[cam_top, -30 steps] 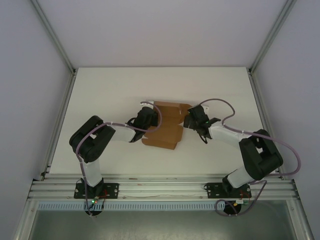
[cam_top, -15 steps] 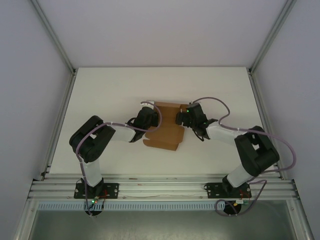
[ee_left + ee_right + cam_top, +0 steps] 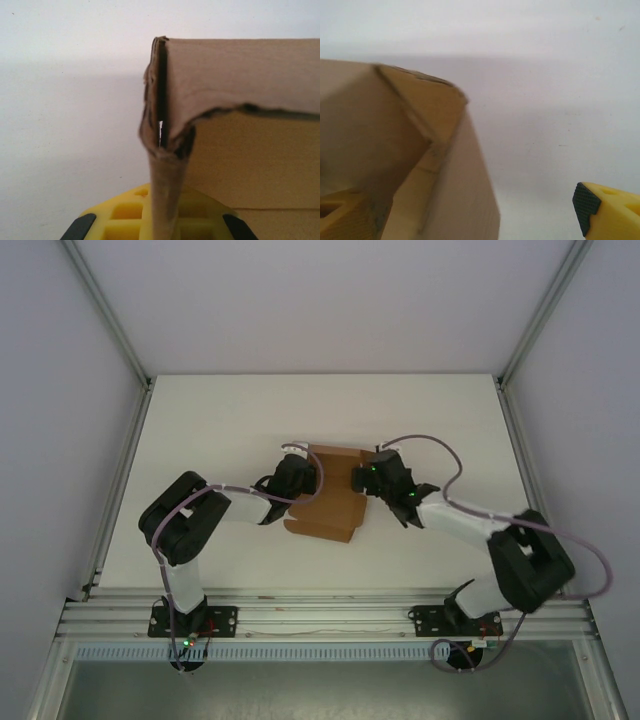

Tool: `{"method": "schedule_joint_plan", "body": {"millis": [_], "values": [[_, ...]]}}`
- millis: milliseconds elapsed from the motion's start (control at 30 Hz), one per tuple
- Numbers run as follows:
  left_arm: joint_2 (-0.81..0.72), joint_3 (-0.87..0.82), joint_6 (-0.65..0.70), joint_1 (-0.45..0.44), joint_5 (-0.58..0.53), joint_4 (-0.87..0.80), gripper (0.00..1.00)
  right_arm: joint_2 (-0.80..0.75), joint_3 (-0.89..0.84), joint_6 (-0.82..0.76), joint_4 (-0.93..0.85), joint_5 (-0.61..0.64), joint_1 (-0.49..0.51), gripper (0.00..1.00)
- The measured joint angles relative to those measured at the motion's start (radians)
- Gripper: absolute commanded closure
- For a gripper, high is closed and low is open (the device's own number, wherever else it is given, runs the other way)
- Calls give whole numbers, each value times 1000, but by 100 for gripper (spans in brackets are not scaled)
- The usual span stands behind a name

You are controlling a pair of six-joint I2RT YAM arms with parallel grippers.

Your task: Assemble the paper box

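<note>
The paper box (image 3: 325,508) is a brown cardboard sheet, partly folded, lying mid-table. My left gripper (image 3: 301,476) is at its left edge, shut on an upright double-layer side wall (image 3: 165,195) that runs straight up between the yellow fingers (image 3: 125,220). My right gripper (image 3: 366,478) stands open at the box's right edge. In the right wrist view the right side wall (image 3: 465,190) rises between the fingers: the left finger (image 3: 342,217) sits inside the box and the right fingertip (image 3: 602,210) stays outside over the table.
White table (image 3: 220,430) on all sides of the box, bounded by an aluminium frame (image 3: 118,340) and grey walls. Both arms reach in from the near rail (image 3: 320,615).
The right gripper has moved left onto the box's right edge. The right flap seen earlier still stands up at the gripper. The left arm has stayed put.
</note>
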Motion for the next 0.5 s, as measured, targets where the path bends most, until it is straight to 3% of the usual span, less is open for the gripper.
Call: {"method": "schedule_joint_plan", "body": {"millis": [133,267,400,500], "values": [[0,-1,8,0,-5,7,100,-203,-66,-21,-52,-46,-8,8],[0,-31,32,0,-5,60,100,-359,-150,-4,-65,-135,-129,25],[0,-57,53,0,-5,92,100,-409,-205,-5,-61,-284,-313,35],[0,-71,61,0,-5,133,100,-362,-211,-51,-50,-415,-366,46]]}}
